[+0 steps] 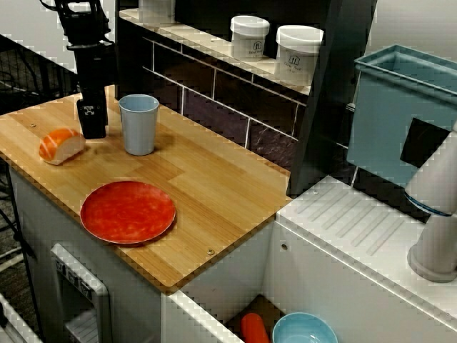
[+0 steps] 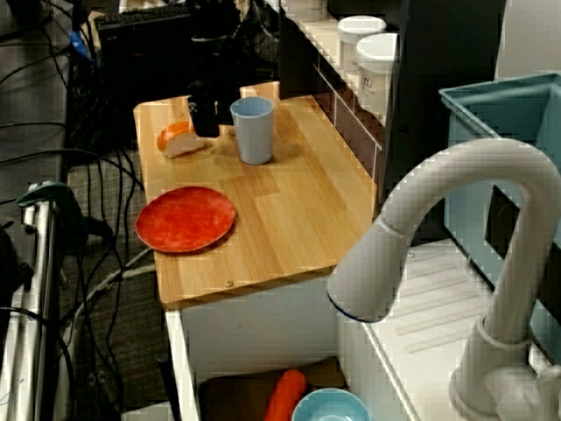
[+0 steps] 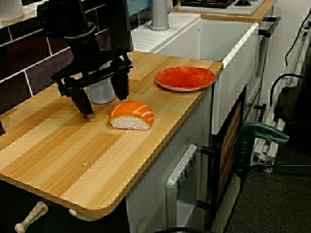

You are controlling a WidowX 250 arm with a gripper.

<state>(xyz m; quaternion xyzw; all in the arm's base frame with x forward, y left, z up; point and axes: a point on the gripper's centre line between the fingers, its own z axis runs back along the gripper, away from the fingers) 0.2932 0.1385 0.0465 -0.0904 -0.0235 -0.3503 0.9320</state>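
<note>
My black gripper (image 3: pixel 104 103) hangs low over the wooden counter (image 3: pixel 97 150), open, with nothing between its fingers. A piece of salmon sushi (image 3: pixel 131 115) lies just in front of it, apart from the fingers. Right behind the gripper stands a light blue cup (image 3: pixel 102 92), upright and partly hidden by it. In the view from above, the gripper (image 1: pixel 91 128) sits between the sushi (image 1: pixel 61 145) and the cup (image 1: pixel 139 123). A red plate (image 1: pixel 128 211) lies nearer the counter's front edge, with nothing on it. The view past the tap shows the gripper (image 2: pixel 205 118), sushi (image 2: pixel 180 140) and cup (image 2: pixel 254 130) in the same order.
A dark tiled wall (image 1: pixel 214 93) backs the counter, with two white jars (image 1: pixel 250 37) (image 1: pixel 298 55) on the shelf above. To the right are a white draining board (image 1: pixel 357 229), a tap (image 2: pixel 456 228) and a teal bin (image 1: pixel 400 114). In the sink lie a blue bowl (image 1: pixel 303 330) and an orange object (image 1: pixel 253 329).
</note>
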